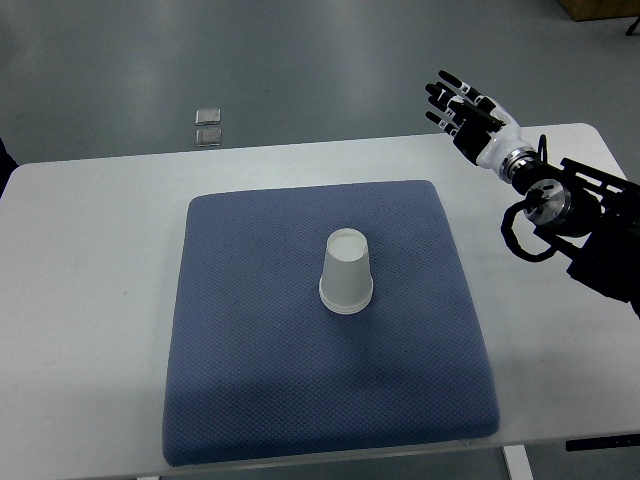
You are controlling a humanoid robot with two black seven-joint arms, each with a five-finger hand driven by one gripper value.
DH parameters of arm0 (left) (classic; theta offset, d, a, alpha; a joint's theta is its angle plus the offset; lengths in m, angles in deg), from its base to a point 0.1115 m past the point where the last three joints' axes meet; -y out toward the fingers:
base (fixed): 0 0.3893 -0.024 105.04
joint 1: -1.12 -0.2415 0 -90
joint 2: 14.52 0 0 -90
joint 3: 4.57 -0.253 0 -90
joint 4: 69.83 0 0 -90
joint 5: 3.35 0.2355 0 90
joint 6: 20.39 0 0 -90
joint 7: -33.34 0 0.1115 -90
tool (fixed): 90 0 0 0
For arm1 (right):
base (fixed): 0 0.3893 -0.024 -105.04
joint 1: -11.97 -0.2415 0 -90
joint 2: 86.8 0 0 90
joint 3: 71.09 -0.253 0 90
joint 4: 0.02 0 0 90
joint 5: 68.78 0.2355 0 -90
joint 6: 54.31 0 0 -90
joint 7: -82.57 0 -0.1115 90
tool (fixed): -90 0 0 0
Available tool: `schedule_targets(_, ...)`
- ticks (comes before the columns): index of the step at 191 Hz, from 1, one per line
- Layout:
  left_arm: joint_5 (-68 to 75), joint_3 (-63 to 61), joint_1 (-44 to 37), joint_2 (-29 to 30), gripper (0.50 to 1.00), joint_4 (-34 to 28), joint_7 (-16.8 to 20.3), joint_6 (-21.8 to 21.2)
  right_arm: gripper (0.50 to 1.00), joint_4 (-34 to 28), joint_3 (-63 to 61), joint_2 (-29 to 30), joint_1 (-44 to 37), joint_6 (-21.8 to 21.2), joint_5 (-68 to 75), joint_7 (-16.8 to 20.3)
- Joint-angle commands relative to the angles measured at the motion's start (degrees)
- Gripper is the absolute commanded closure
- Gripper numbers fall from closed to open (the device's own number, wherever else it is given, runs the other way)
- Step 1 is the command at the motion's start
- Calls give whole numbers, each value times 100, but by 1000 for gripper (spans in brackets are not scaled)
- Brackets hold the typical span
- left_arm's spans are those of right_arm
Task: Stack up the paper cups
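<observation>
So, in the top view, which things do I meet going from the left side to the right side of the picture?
Blue mat (its left edge) → two small square tiles on the floor → upside-down paper cup → right hand, raised beyond the mat's right edge with fingers spread and holding nothing. All but the tiles are over the white table.

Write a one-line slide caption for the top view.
White paper cup upside down on a blue mat; right hand raised off to the side, fingers open.
</observation>
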Motion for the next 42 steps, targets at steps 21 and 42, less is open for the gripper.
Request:
schedule_targets(21,0,0,0,0,500,0,0,0,587,7,-9,-17,3,20,0,-105)
schedule_targets(42,0,0,0,0,500,0,0,0,587,24,-9,-17,3,20,0,-105)
